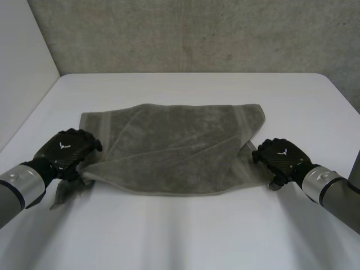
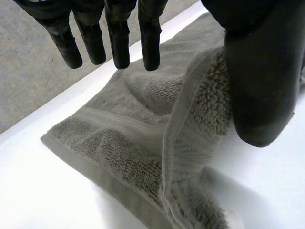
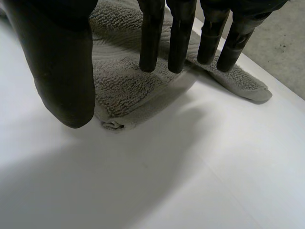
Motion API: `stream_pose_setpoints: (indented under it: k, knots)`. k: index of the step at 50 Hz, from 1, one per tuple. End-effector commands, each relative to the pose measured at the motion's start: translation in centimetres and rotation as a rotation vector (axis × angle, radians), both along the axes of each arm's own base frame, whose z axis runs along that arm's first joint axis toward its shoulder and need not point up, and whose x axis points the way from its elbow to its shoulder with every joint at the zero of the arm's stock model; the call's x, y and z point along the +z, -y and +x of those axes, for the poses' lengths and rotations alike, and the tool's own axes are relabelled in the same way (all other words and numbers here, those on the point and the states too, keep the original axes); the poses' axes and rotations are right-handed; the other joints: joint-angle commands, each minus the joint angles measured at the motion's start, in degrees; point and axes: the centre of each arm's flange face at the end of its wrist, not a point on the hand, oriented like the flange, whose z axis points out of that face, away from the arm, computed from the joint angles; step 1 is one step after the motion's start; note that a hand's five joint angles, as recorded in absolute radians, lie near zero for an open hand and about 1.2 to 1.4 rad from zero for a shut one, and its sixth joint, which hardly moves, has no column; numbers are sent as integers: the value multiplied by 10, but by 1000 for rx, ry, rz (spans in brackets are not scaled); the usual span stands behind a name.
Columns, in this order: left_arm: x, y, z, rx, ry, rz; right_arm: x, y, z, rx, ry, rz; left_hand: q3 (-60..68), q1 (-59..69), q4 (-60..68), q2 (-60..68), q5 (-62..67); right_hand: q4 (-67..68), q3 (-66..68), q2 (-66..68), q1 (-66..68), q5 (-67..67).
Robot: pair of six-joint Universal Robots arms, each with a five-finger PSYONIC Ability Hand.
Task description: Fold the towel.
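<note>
A grey-green towel (image 1: 174, 149) lies folded over itself in the middle of the white table (image 1: 185, 230), its upper layer slanted and creased. My left hand (image 1: 67, 151) rests at the towel's near left corner. In the left wrist view its fingers (image 2: 119, 43) hang straight above the towel (image 2: 128, 143), and a raised fold of cloth leans against the thumb (image 2: 257, 71) without being pinched. My right hand (image 1: 279, 157) sits at the near right corner. There the fingers (image 3: 178, 38) are straight and apart from the thumb (image 3: 62, 62), over the towel's edge (image 3: 124, 81), holding nothing.
A small flap of towel (image 1: 67, 192) trails toward the near left edge under my left forearm. A grey wall (image 1: 197, 34) stands behind the table's far edge. Bare white tabletop lies in front of the towel and beyond it.
</note>
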Motion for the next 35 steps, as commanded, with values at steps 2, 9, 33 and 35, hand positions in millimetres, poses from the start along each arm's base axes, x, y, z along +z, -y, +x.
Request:
stream_pose_setpoints:
  k: [2, 9, 33, 35]
  knots:
    - [0, -8, 2, 11, -7, 34, -4, 3, 1, 15, -28, -15, -28, -63, -32, -48, -31, -40, -30, 51, 42, 40]
    - [1, -11, 2, 9, -9, 45, -6, 7, 1, 21, -42, -26, -28, -62, -32, -46, -29, -40, -30, 90, 81, 78]
    - [5, -13, 2, 9, -8, 28, -8, 12, 1, 22, -36, -23, -28, -62, -32, -46, -29, -40, -30, 300, 291, 289]
    - [5, -13, 2, 10, -9, 27, -8, 11, 1, 23, -35, -21, -28, -62, -32, -46, -29, -40, -30, 282, 273, 270]
